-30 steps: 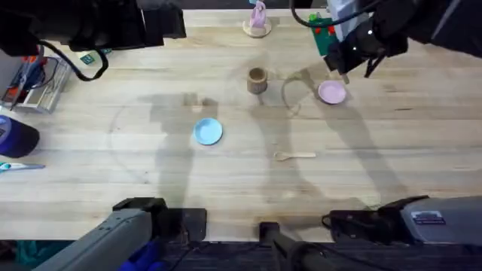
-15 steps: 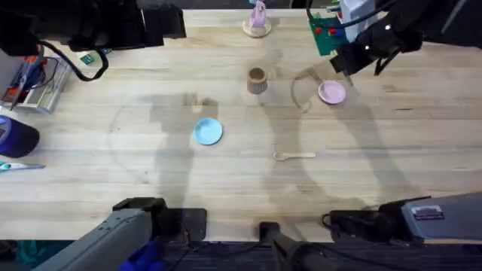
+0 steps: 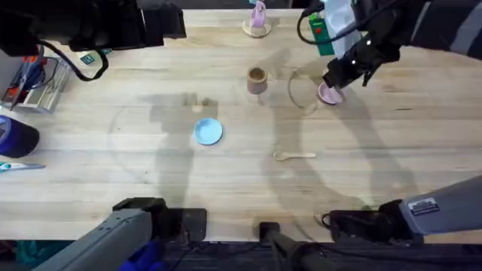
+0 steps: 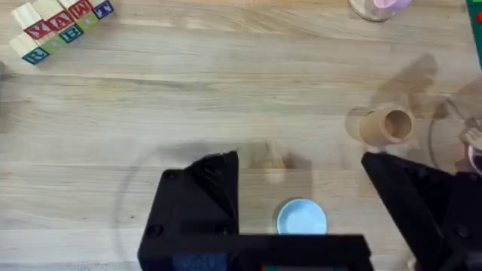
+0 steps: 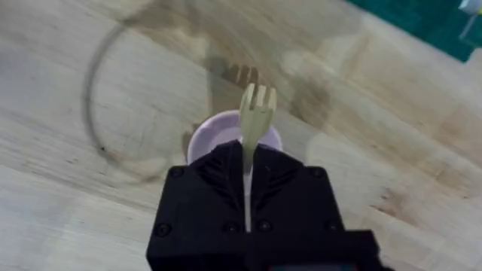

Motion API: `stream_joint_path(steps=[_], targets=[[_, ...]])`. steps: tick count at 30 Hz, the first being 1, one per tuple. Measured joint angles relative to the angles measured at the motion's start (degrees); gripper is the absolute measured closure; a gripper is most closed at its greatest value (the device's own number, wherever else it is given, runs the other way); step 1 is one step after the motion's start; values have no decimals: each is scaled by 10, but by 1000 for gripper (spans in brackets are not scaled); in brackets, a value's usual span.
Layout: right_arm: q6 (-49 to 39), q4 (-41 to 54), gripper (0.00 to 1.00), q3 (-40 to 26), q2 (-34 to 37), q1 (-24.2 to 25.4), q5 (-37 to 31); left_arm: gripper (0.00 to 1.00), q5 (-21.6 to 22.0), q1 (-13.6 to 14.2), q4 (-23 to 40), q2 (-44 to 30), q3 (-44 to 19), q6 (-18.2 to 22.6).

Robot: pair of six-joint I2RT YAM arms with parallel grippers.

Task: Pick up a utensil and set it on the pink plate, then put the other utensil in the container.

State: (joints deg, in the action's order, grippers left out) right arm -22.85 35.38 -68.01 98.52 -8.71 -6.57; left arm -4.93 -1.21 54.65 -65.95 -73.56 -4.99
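The light-wood fork [image 5: 257, 105] stands pinched in my right gripper [image 5: 245, 162], which is shut on its handle, tines pointing away from the fingers. The pink plate [image 5: 205, 140] lies right beneath the fork. From overhead, the right gripper [image 3: 338, 77] hovers over the back edge of the pink plate [image 3: 328, 95]. The wooden spoon [image 3: 295, 156] lies flat on the table, nearer the front. The brown wooden container [image 3: 257, 80] stands upright to the left of the plate. My left gripper [image 4: 297, 162] is open, held high above the table, with nothing between its fingers.
A light-blue plate [image 3: 208, 131] lies left of centre. At the back edge a pink figure on a round base [image 3: 257, 22] stands. Lettered blocks [image 4: 60, 26] sit at the far left. Tools and a blue object [image 3: 15, 135] crowd the left edge.
My right gripper, carrying the fork, has moved down, ending over the pink plate. The left arm, spoon and container stayed put.
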Motion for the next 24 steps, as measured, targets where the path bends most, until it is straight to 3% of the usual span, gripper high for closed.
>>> stream_joint_path(steps=[19,20,21,24], targets=[[-1,-24,963,34,0,0,0,8,0,0,0,0,0,0],[-2,-24,934,34,0,0,0,8,0,0,0,0,0,0],[0,-24,843,34,0,0,0,8,0,0,0,0,0,0],[-2,-24,410,34,0,0,1,8,0,0,0,0,0,0]])
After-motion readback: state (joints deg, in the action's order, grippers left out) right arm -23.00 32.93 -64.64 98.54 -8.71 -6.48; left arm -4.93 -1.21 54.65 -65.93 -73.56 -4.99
